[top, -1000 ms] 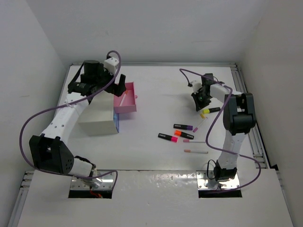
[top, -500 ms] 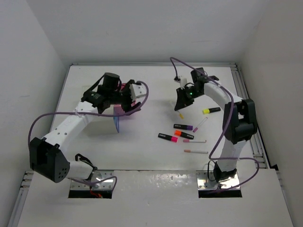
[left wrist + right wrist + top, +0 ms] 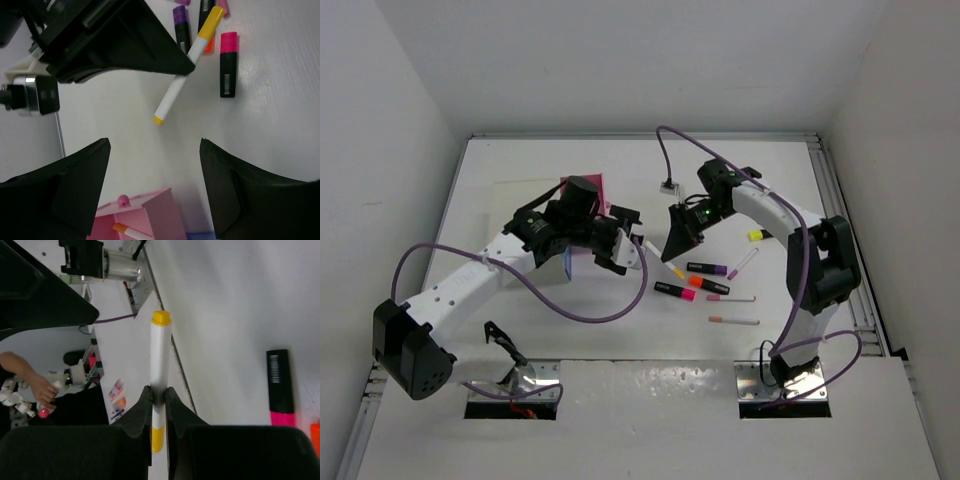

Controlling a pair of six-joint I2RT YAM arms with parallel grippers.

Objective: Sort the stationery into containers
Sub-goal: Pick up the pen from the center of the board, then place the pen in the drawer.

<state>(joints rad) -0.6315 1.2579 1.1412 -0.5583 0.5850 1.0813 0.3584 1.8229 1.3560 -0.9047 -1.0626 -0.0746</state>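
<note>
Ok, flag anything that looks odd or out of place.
Nothing spilled or damaged. One oddity: the right pincer is shut on a yellow-ended white pen, holding it in front of the open left pincer rather than over the pink drawer.

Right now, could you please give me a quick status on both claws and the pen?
Right claw shut on yellow-tipped pen, mid-table. Left claw open, empty, facing that pen. Pink drawer open, orange-tipped pen inside. Nothing between claw and pen.
</note>
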